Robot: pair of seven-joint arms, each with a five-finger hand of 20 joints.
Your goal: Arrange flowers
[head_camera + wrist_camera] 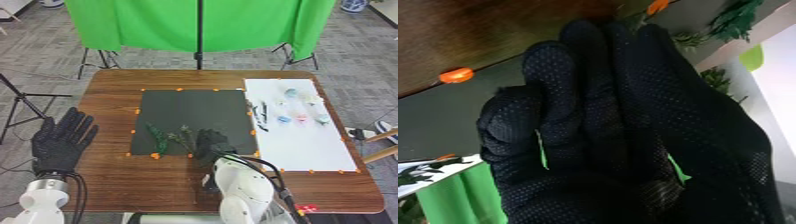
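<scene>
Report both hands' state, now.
Left hand: open, fingers spread, at the table's left edge.
Right hand: mostly closed, fingers curled close together, at the dark mat.

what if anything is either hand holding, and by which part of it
The left hand holds nothing. The right hand is beside the green sprigs; whether it holds one, and where, cannot be told.
</scene>
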